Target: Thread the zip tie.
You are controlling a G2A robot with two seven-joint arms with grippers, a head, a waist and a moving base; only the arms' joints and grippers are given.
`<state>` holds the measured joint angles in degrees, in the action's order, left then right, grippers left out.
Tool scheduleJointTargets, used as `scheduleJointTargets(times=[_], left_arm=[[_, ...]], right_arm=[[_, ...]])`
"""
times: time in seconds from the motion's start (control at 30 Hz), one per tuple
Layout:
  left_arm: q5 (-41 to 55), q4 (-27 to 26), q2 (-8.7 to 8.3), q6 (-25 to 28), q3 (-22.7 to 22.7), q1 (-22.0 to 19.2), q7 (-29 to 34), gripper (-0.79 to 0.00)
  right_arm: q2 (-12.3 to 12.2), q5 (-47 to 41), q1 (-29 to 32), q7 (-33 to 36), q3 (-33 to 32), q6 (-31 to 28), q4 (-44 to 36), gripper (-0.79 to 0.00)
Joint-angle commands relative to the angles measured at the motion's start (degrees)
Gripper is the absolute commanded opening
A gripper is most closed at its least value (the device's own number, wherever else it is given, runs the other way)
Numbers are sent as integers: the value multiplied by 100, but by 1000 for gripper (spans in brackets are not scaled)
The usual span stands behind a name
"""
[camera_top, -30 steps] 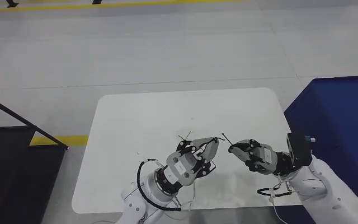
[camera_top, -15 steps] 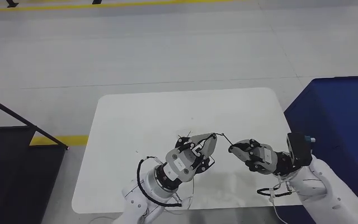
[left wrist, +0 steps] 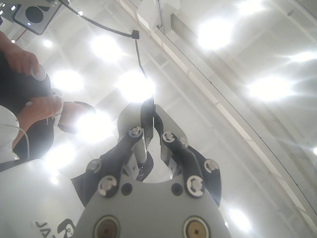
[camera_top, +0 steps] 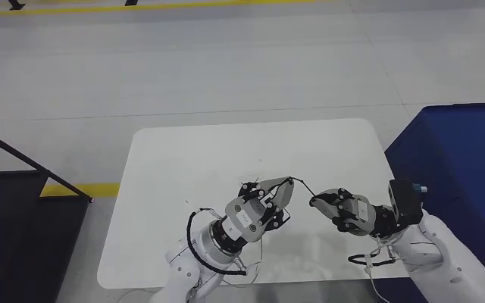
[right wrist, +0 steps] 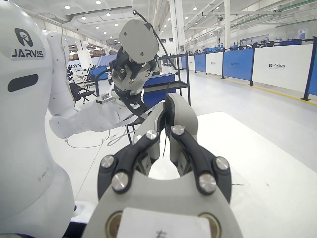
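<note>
A thin black zip tie (camera_top: pixel 300 185) spans the gap between my two grippers above the white table. The left gripper (camera_top: pixel 288 184) is shut on one strand of it, which rises from the fingertips (left wrist: pixel 148 105) to the tie's small square head (left wrist: pixel 135 34). The right gripper (camera_top: pixel 315 200) is shut on the other strand (right wrist: pixel 170 87), well away from the head (right wrist: pixel 176 73). From the right wrist, the left gripper (right wrist: pixel 148 25) is seen raised, and the tie (right wrist: pixel 159 42) curves down from it. I cannot tell whether the strand passes through the head.
The white table (camera_top: pixel 189 159) has open surface at the back and left. A blue cabinet (camera_top: pixel 447 151) stands at its right side and a dark cart (camera_top: pixel 30 220) at its left. A small black scrap (right wrist: pixel 237 184) lies on the table beside the left gripper.
The left gripper has turned and edged toward the back of the table. Its tie end, apart a second ago, now meets the strand at the right gripper. The right arm has stayed still.
</note>
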<state>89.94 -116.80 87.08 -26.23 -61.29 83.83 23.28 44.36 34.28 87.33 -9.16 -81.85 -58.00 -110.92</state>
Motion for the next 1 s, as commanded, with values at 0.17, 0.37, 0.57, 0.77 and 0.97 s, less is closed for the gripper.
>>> scheduleJointTargets(times=[0.17, 0.37, 0.57, 0.77, 0.97], left_arm=[[52, 75, -29, -3, 9, -40, -102, -785], [234, 97, -51, -15, 28, -13, -273, -785], [1059, 160, -43, 88, 19, -9, -1114, -785], [2013, 175, -27, 292, 29, -119, -2192, -785], [2997, 198, -23, 523, 19, -205, -3165, -785]], right_arm=[[0, 0, 0, 0, 0, 0, 0, -785], [0, 0, 0, 0, 0, 0, 0, -785], [0, 0, 0, 0, 0, 0, 0, -785], [0, 0, 0, 0, 0, 0, 0, -785], [0, 0, 0, 0, 0, 0, 0, -785]])
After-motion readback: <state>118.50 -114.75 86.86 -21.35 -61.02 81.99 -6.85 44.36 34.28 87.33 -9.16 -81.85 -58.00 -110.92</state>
